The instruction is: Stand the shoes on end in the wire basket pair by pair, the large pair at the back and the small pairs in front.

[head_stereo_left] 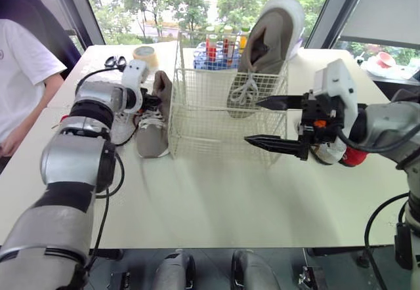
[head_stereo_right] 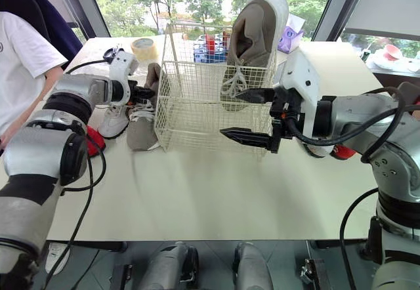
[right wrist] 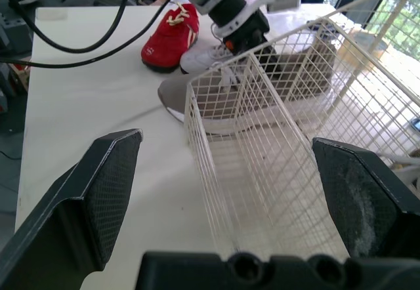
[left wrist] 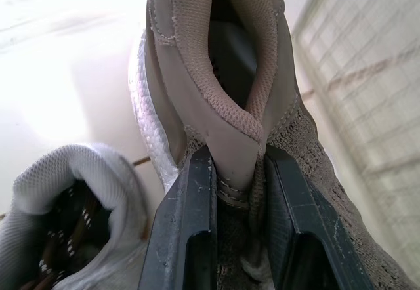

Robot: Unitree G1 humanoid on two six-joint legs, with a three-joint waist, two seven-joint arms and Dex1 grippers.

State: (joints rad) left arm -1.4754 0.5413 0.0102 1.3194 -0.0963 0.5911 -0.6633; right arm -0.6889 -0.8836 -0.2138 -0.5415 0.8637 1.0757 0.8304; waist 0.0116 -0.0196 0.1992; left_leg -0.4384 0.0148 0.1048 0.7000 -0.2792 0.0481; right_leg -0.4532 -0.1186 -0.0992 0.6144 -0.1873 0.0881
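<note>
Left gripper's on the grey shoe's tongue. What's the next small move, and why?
I'd probably lift the grey shoe heel-up and carry it over the basket rim, beside its mate. The left gripper is shut on its tongue, it lies on the table outside the basket, its mate stands inside, and the right gripper is open.

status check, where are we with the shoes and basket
Left gripper shut on tongue of grey shoe, on table beside wire basket. Right gripper open, by basket's front right corner. One large shoe on end at back. Nothing in the way.
</note>
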